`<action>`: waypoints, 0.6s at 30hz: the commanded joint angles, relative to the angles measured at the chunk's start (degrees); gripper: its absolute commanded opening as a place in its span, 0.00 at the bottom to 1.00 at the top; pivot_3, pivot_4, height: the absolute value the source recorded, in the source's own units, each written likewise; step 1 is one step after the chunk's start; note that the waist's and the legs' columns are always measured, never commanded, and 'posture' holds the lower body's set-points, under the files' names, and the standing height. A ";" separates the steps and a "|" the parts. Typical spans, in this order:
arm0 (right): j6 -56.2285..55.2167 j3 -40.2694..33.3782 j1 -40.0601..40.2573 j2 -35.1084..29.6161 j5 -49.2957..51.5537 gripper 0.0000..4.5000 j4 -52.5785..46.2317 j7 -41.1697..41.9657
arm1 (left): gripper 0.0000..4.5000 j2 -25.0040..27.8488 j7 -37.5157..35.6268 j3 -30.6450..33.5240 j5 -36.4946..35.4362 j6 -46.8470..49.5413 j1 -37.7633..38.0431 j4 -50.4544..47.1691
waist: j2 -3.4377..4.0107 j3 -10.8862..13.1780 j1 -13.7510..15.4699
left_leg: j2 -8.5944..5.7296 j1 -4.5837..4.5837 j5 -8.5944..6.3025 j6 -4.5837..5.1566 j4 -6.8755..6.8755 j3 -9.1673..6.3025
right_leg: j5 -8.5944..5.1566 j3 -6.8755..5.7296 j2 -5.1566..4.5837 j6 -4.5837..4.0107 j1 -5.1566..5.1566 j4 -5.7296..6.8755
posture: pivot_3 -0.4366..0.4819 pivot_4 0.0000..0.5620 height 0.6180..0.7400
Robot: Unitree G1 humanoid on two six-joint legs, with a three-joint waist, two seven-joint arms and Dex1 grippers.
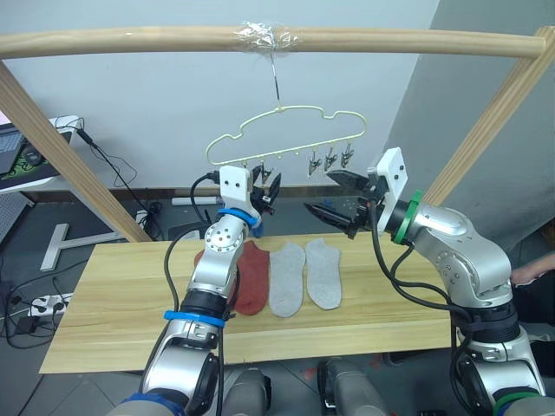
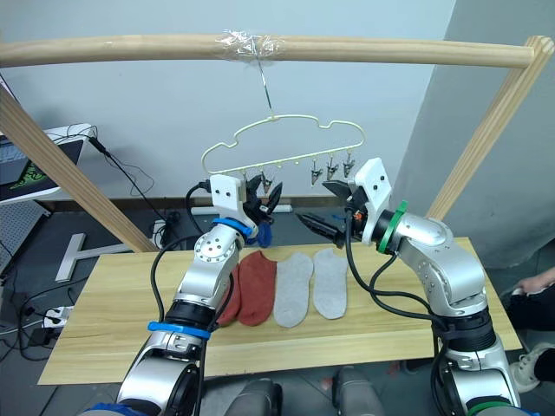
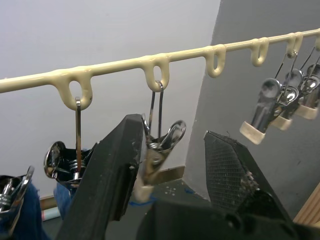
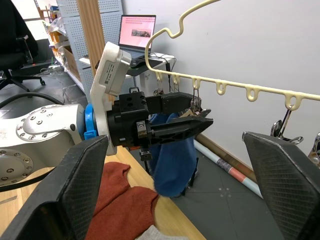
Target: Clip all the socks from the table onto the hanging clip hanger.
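Observation:
The cream clip hanger (image 1: 286, 130) hangs by its hook from the wooden pole. My left gripper (image 1: 267, 186) is raised to its left clips; it is open, with a metal clip (image 3: 157, 150) between the fingers, resting against one finger (image 3: 112, 170). A blue sock (image 4: 172, 150) hangs from the clips just behind it. My right gripper (image 1: 335, 198) is open and empty, held below the three bunched right clips (image 1: 329, 160). On the table (image 1: 113, 295) lie a rust-red sock (image 1: 251, 277) and two grey socks (image 1: 287, 277) (image 1: 324, 273). Another rust-red sock (image 2: 227, 299) is partly hidden behind my left arm.
The thick wooden pole frame (image 1: 130, 39) spans the top, and its slanted legs (image 1: 61, 152) flank the table. A laptop (image 1: 22, 156) sits on a stand to the left, with cables on the floor. A person's hand (image 1: 531, 273) shows at the right edge.

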 commanded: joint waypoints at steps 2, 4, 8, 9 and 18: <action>-0.62 -0.66 -0.56 -0.02 0.90 1.00 -2.63 -0.23 | 0.48 -0.12 0.42 0.21 0.13 -1.30 -0.89 -2.07 | 0.00 0.00 0.00 | 0.00 0.00 0.00 0.00 0.00 0.00 | 0.00 0.00 0.00 0.00 0.00 0.00 | 0.41 0.29 1.00; -0.61 -0.68 -0.57 -0.04 0.92 1.00 -2.60 -0.20 | 0.48 -0.12 0.49 0.20 0.17 -1.32 -0.89 -2.12 | 0.00 0.00 0.00 | 0.00 0.00 0.00 0.00 0.00 0.00 | 0.00 0.00 0.00 0.00 0.00 0.00 | 0.41 0.29 1.00; -0.62 -0.65 -0.51 -0.09 0.92 1.00 -2.60 -0.11 | 0.48 -0.22 0.51 0.15 0.13 -1.27 -0.74 -2.42 | 0.00 0.00 0.00 | 0.00 0.00 0.00 0.00 0.00 0.00 | 0.00 0.00 0.00 0.00 0.00 0.00 | 0.41 0.29 1.00; -0.63 -0.63 -0.51 -0.08 0.92 1.00 -2.58 -0.10 | 0.48 -0.19 0.52 0.13 0.17 -1.31 -0.76 -2.42 | 0.00 0.00 0.00 | 0.00 0.00 0.00 0.00 0.00 0.00 | 0.00 0.00 0.00 0.00 0.00 0.00 | 0.41 0.29 1.00; -0.74 -0.64 -0.24 0.04 0.95 1.00 -2.48 -0.07 | 0.48 -0.09 0.54 0.18 0.15 -1.73 -1.05 -2.20 | 0.00 0.00 0.01 | 0.00 0.00 0.00 0.00 0.00 0.00 | 0.00 0.00 0.00 0.00 0.00 0.01 | 0.42 0.28 1.00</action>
